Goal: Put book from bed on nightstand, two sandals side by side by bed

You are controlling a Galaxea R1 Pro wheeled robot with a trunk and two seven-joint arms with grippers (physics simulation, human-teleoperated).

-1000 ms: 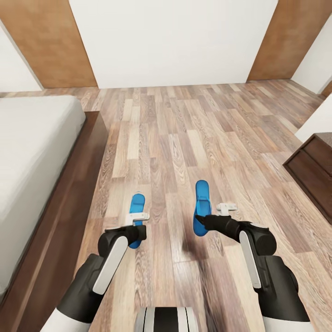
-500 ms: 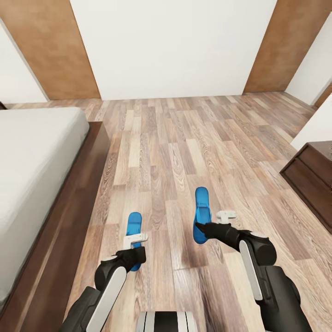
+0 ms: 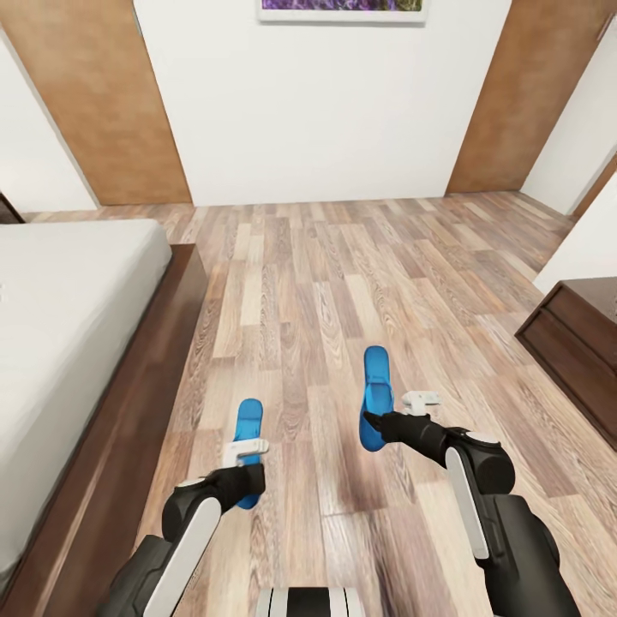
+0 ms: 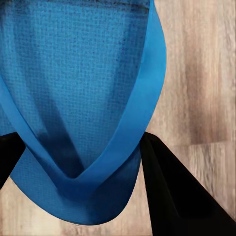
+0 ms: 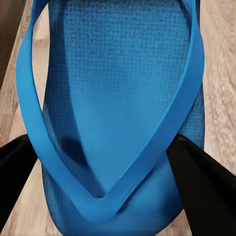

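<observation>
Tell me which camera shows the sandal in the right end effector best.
The right wrist view: the sandal appears close up, with sole texture and V-shaped strap plain, between the dark fingers. The head view shows it small, over the floor. The left wrist view shows the other sandal.

Even, bright, flat render lighting, no glare. Only faint soft shadows on the plank floor (image 3: pixel 326 283) under the arms. Head view sharp, wide-angle stretch toward corners. Wrist views slightly soft; black fingers (image 5: pixel 196 187) featureless against the floor.
</observation>
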